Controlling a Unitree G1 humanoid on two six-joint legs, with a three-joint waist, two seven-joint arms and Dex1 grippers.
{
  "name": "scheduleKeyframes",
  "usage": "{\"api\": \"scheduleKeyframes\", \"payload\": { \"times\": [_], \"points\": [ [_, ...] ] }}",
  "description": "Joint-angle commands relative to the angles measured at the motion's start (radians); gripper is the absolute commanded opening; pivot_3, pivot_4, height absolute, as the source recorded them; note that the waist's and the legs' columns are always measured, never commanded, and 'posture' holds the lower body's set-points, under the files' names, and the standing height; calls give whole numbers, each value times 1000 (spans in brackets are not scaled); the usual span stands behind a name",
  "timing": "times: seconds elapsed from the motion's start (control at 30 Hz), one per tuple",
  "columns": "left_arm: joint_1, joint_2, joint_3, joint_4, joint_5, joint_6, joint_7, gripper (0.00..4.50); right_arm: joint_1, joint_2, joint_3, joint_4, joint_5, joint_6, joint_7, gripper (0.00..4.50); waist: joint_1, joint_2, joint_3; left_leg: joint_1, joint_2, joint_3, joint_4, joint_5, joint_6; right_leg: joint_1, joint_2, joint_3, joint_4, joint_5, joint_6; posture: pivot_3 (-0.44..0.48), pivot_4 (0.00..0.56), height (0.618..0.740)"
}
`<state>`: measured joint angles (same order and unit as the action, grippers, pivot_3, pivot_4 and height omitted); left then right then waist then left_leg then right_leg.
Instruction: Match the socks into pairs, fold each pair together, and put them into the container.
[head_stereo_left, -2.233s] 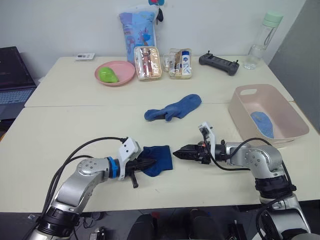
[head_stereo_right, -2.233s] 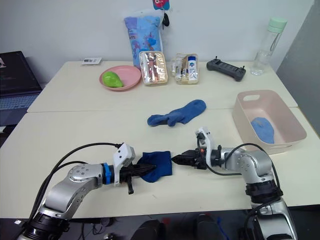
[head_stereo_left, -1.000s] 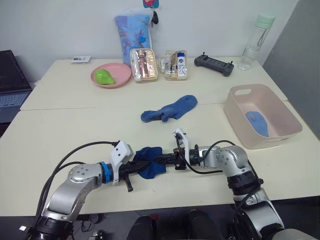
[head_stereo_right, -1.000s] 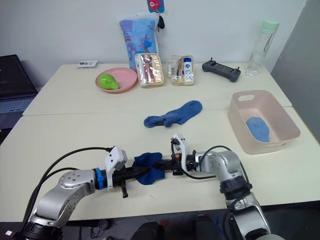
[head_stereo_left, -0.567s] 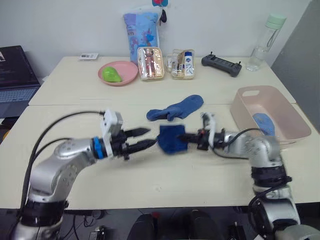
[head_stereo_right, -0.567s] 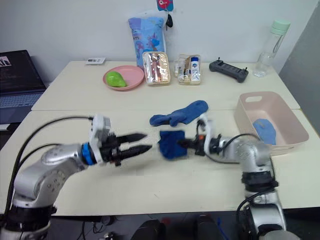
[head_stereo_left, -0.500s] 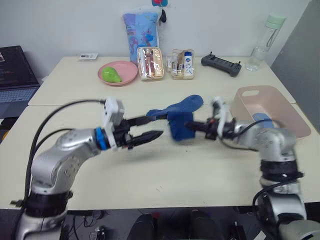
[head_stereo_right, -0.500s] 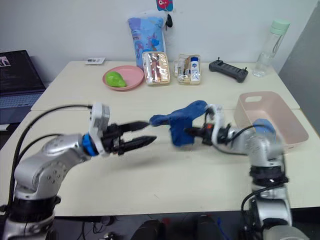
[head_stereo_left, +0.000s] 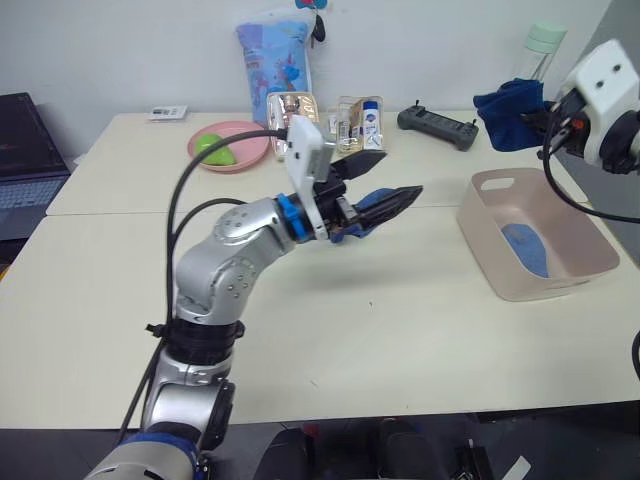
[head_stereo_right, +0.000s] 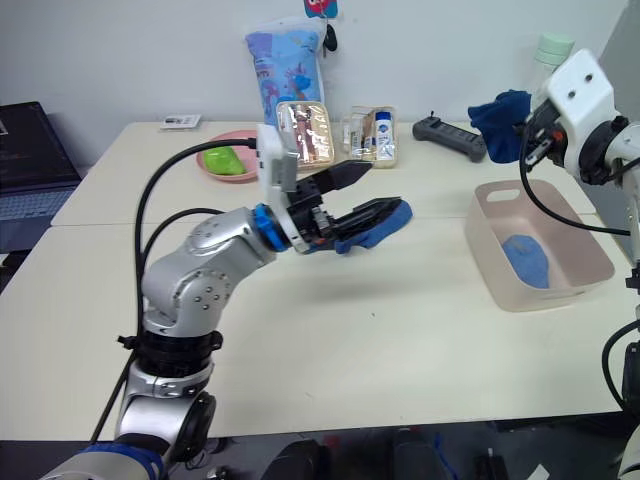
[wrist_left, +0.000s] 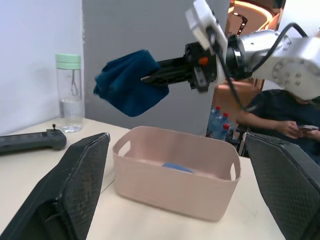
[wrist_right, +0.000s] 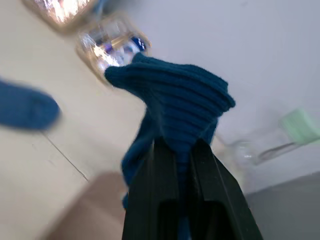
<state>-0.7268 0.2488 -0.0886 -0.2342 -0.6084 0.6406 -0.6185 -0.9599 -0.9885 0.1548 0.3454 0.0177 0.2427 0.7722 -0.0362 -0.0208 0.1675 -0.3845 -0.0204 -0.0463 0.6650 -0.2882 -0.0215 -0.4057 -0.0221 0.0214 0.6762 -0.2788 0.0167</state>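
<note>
My right hand (wrist_right: 172, 150) is raised high over the far right of the surface (head_stereo_left: 400, 330), its two black fingers pinched on a dark navy sock bundle (head_stereo_left: 508, 102). The bundle is a soft ribbed knit, bunched into a rounded lump that hangs off the fingertips, above and just behind the back rim of the container (head_stereo_left: 478, 235). In the left wrist view I see the same bundle (wrist_left: 131, 81) held in the air above the tub, clear of its rim.

The container is a pale pink plastic tub, rectangular with rounded corners and a handle slot cut in its near end wall. One light blue sock (head_stereo_left: 525, 248) lies flat on its floor.

My left hand (head_stereo_left: 380, 180) is lifted over the middle of the surface, fingers spread wide and holding nothing. Their inner pads (wrist_left: 80, 175) show a fine cross-hatched grip texture. Just behind the left hand, a medium blue sock (head_stereo_right: 372, 226) lies stretched on the surface, partly hidden by the fingers; I cannot tell whether it is one sock or two.

Along the back edge I see a tall patterned blue bag (head_stereo_left: 274, 52), a round pink plate (head_stereo_left: 245, 152) with a green object (head_stereo_left: 208, 146) on it, two small clear boxes (head_stereo_right: 310, 128) of toiletries, a black controller (head_stereo_left: 438, 125) and a clear bottle with a pale green cap (head_stereo_right: 552, 50). The surface itself is smooth, matte cream.
</note>
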Motion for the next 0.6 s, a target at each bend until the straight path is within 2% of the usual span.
{"api": "scheduleKeyframes", "payload": {
  "times": [0.03,0.13,0.27,0.4,0.6],
  "points": [
    [32,-28,-28,-45,15,-30,8,4482,-1,-55,89,118,-226,-334,-64,0,5,1,1,0,0,0,0,0,-1,0,0,0,0,0,0,0,150,740],
    [74,-18,-26,-82,12,-18,7,4482,24,-90,142,194,-323,-461,-31,0,7,1,1,0,0,-1,0,3,-5,0,0,0,0,0,0,0,150,740],
    [117,10,-6,-115,0,2,11,4482,27,-126,158,278,-400,-531,-4,0,10,1,2,0,0,0,1,3,-6,0,0,0,1,0,0,0,150,740],
    [147,27,-6,-131,0,5,7,4482,54,-141,144,303,-403,-565,35,0,9,1,2,0,0,-1,1,4,-6,0,0,0,2,0,0,0,150,740],
    [133,16,-19,-116,6,1,4,4482,143,-125,133,275,-362,-516,146,0,11,1,2,1,-1,-2,2,4,-7,1,0,-1,3,0,0,0,150,740]
  ]
}}
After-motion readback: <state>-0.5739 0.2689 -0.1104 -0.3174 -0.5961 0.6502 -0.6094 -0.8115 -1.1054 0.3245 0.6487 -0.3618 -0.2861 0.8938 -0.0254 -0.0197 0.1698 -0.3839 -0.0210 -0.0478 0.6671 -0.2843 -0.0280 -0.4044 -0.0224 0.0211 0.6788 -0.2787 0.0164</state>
